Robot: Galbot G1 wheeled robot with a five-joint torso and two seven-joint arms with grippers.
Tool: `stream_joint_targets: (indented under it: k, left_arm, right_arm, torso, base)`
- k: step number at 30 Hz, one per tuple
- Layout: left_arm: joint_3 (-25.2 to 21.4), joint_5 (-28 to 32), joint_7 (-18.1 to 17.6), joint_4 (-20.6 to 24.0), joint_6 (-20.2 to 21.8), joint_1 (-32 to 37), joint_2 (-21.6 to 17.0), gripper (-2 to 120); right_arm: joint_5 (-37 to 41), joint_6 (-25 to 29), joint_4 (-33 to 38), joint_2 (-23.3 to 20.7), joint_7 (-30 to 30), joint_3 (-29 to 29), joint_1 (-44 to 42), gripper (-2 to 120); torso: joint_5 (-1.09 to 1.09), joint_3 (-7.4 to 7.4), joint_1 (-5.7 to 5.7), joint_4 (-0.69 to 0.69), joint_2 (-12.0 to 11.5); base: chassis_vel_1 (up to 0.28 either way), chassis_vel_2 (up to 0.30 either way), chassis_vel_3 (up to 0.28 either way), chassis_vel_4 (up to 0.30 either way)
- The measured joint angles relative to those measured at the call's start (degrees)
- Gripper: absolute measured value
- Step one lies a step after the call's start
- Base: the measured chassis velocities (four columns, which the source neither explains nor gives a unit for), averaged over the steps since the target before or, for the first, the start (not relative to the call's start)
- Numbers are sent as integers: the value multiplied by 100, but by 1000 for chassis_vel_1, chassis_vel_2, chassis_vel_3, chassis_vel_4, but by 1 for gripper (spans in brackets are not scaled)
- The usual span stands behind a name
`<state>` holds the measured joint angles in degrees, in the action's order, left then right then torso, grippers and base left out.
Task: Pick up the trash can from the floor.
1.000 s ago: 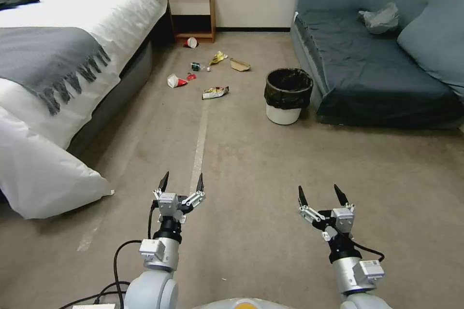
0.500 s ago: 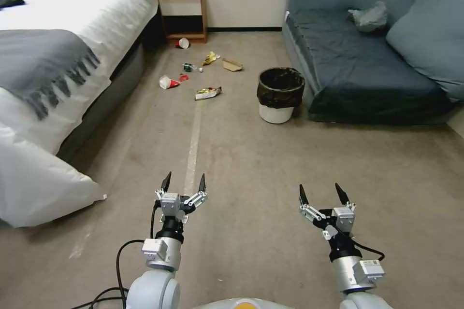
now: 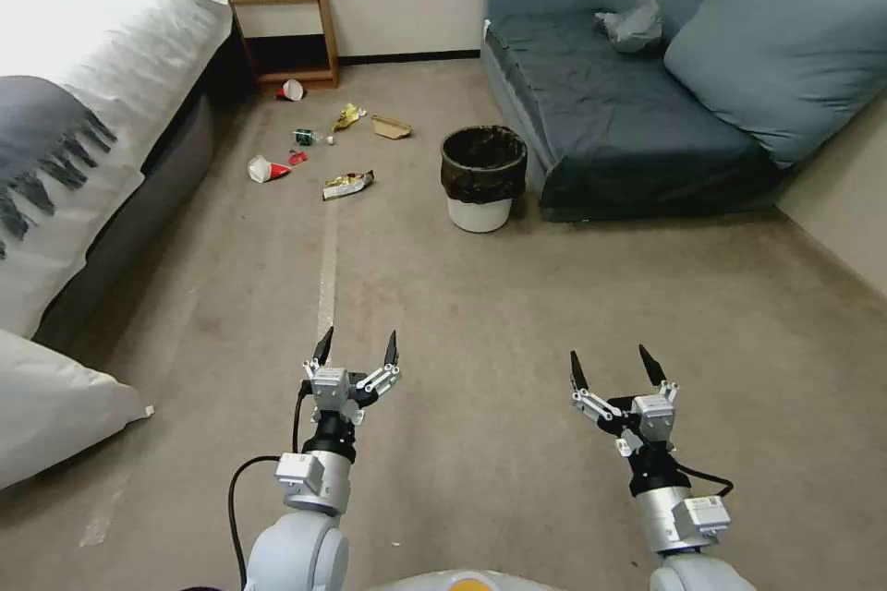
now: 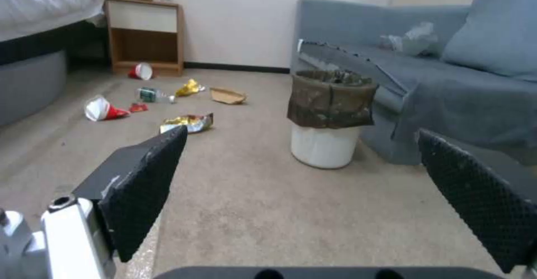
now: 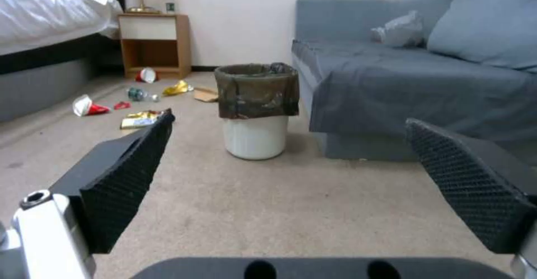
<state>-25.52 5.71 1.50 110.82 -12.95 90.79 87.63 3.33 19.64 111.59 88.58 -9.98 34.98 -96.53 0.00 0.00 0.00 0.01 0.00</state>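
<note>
I have the trash can (image 3: 483,177) standing upright on the floor (image 3: 517,314), well ahead of both arms and just beside the front corner of the blue sofa (image 3: 619,120). Its black bag is folded down over the rim, and the white body shows below it. In my right wrist view the trash can (image 5: 256,109) sits almost straight ahead between the two black pads; in the left wrist view it (image 4: 330,117) sits toward the sofa side.

My left gripper (image 3: 356,348) hangs low over the carpet at the near end of the pale tape line (image 3: 326,268), jaws spread wide and holding nothing. My right gripper (image 3: 610,365) is level with it, also wide and empty, well apart from the trash can.

Scattered litter (image 3: 323,143) lies on the floor between the bed (image 3: 83,111) and the trash can. A wooden nightstand (image 3: 282,28) stands against the far wall.
</note>
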Motion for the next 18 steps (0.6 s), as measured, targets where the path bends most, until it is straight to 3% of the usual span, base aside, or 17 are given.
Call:
stream_joint_targets:
  k: [18]
  left_arm:
    - [1,5,-61,-8,-44,57,22,100]
  right_arm:
    - [166,-19,-38,6,-180,1,9,100]
  torso:
    - [0,0,0,-1,0]
  base:
    - [0,0,0,0]
